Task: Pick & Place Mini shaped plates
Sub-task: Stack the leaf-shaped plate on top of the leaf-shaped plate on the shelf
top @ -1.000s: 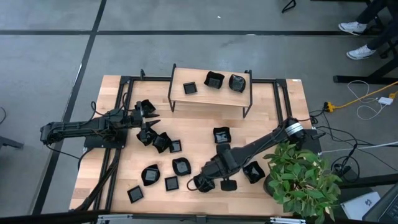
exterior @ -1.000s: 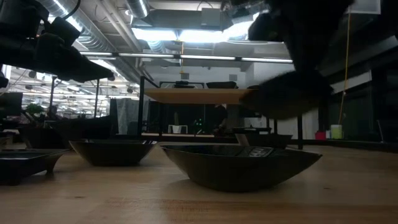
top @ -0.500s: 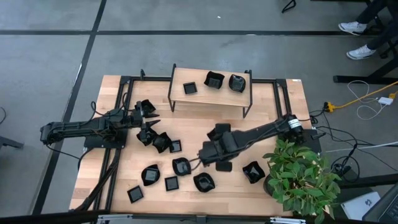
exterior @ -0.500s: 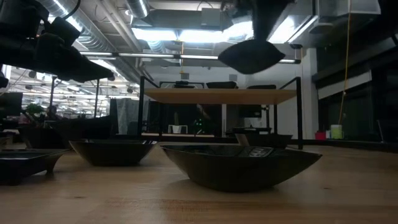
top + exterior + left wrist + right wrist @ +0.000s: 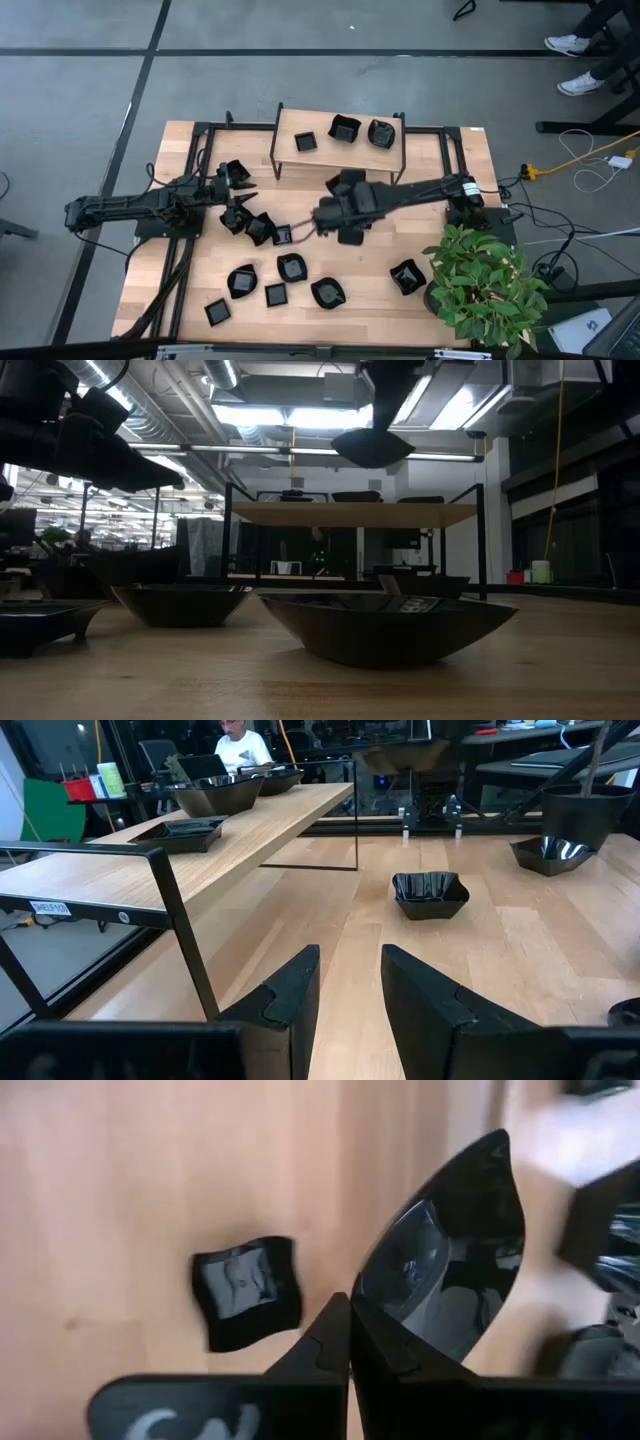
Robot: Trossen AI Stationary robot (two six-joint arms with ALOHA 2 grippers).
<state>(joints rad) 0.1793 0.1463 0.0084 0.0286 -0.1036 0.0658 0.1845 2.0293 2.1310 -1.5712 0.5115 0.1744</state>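
While three glossy black mini dishes (image 5: 345,130) rest on the raised wooden shelf (image 5: 340,158), the right gripper (image 5: 349,1342) pinches a rounded glossy black plate (image 5: 445,1270) above mid-table; left gripper (image 5: 350,982) parted.

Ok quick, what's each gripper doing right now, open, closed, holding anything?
Left gripper: open, empty, low beside the shelf.
Right gripper: shut on a mini plate, carried above the table.

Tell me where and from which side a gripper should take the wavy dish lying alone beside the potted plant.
Pinch the raised rim of the wavy dish from above, one finger inside, one outside, on the edge away from the plant. It lies flat and open upward, its walls low and flaring, and leaves crowd the other side.
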